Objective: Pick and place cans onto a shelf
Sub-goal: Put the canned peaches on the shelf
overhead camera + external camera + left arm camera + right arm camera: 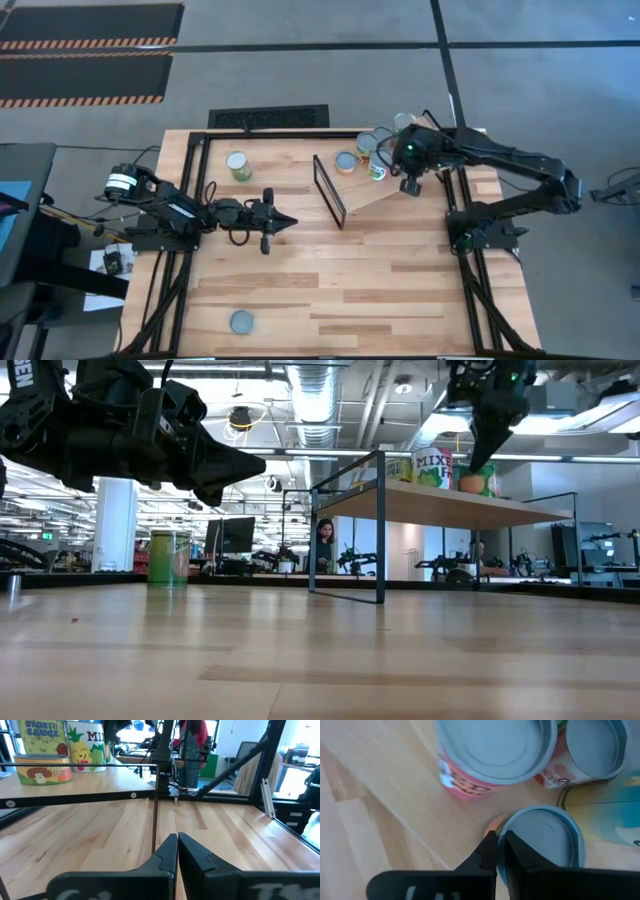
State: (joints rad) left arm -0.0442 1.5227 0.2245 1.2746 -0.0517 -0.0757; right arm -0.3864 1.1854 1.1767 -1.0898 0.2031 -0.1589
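The right gripper (410, 186), fingers nearly together and holding nothing, hovers directly over an upright can (542, 842) on the shelf (385, 195); the clenched left gripper (285, 221) waits mid-table.

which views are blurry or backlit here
Right wrist view: the silvery-grey can tops sit too close and look soft. Low view: bright ceiling lights leave the dark left gripper nearly a silhouette. High view: evenly lit, sharp.
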